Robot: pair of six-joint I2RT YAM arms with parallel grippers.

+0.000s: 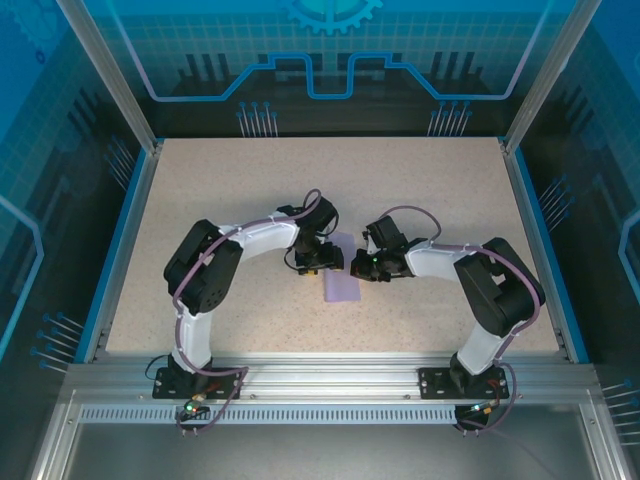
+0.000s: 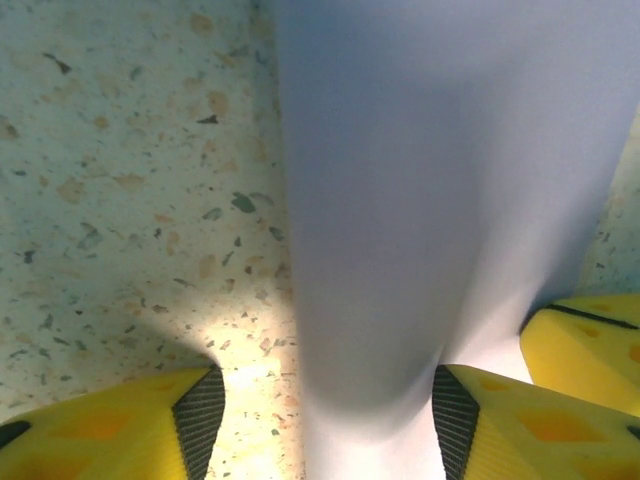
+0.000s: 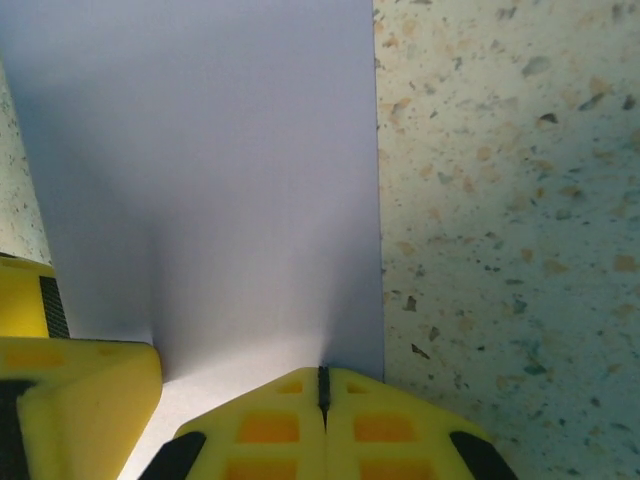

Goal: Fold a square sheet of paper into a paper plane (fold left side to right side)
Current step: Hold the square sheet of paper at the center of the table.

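Centrally, the thin pale lavender square sheet of paper (image 1: pixel 342 283) bows up off the speckled beige tabletop (image 1: pixel 230 190), with bare surface all around. The left gripper (image 2: pixel 320 410) stands wide astride the hump; the right gripper (image 3: pixel 322 400) is closed tight beside a straight edge.

We've got the square sheet of paper (image 1: pixel 341 277) at the centre of the table (image 1: pixel 220 190), closer to the near edge than the far one. It's pale lavender, plain, with no marks on it. From above we see a narrow strip running near to far, not a full square. In the left wrist view it bows up off the surface in a soft, uncreased curve. In the right wrist view it lies smooth, with its right edge dead straight.
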